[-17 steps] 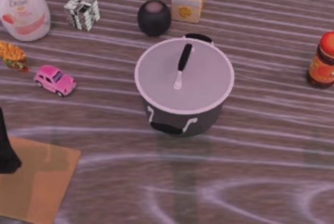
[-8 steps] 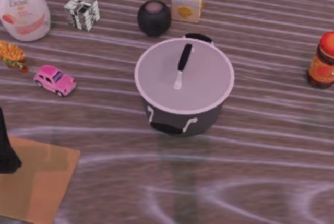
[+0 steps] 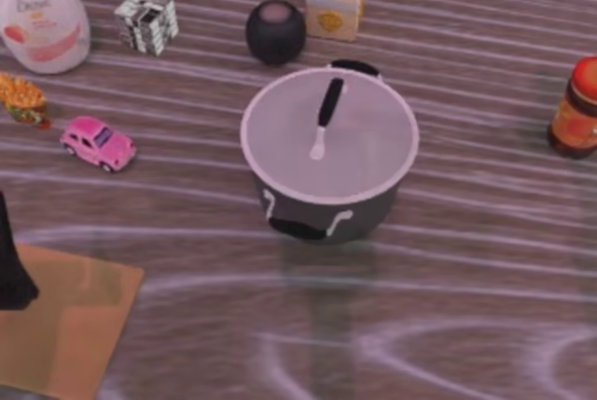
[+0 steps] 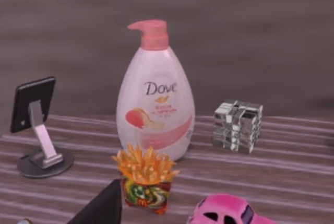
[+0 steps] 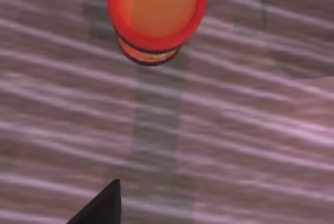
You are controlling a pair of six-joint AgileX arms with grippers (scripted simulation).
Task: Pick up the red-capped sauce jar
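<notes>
- Near left: my left arm (image 3: pixel 11 265) shows only as a dark shape over the tan mat (image 3: pixel 65 325). It looks parked. Whether its fingers are released or clenched I cannot tell.
- Mid table: the grey pot (image 3: pixel 328 153) stands lidded at centre, well apart from the target. It plays no part in this job.
- Right edge: the jar (image 3: pixel 576 109) stands upright on the table, red cap on, untouched.
- My right gripper does not appear in the top view. Its wrist camera looks down on the jar's cap (image 5: pixel 155 7), with only a dark finger tip (image 5: pixel 102 207) at the frame edge. Finger state cannot be told.
- Far left: bottle (image 3: pixel 37 13), fries (image 3: pixel 22 99), pink car (image 3: pixel 98 143) and cube (image 3: pixel 146 22) are clutter only.
- Judgement: nothing is grasped. Approach, closing on the jar and lift all remain.
</notes>
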